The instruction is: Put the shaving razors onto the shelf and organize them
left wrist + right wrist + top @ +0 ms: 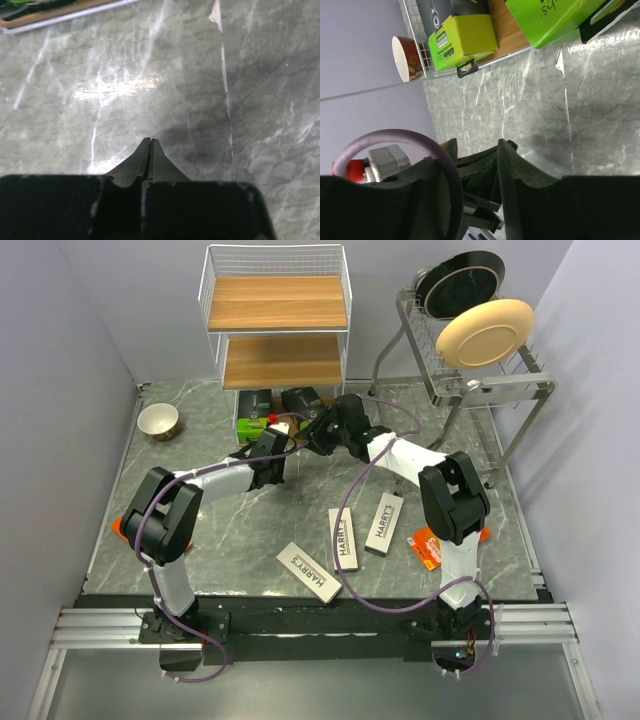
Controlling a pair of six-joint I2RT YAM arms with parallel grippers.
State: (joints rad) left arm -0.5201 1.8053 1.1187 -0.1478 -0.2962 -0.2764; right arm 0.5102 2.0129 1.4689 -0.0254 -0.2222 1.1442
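The shelf (276,302) stands at the back centre. Two black razor boxes with lime-green ends (255,412) lie on its bottom tier; their green ends show in the right wrist view (462,40). Three long white HARRY'S boxes (343,538) and an orange pack (428,546) lie on the table near the front. My left gripper (272,448) is shut and empty just above the marble (150,140). My right gripper (318,433) is open and empty (476,149) in front of the bottom tier, close beside the left gripper.
A small bowl (158,421) sits left of the shelf, also in the right wrist view (405,57). A grey dish rack (480,380) with plates stands at the back right. The left arm's purple cable (395,140) crosses the right wrist view.
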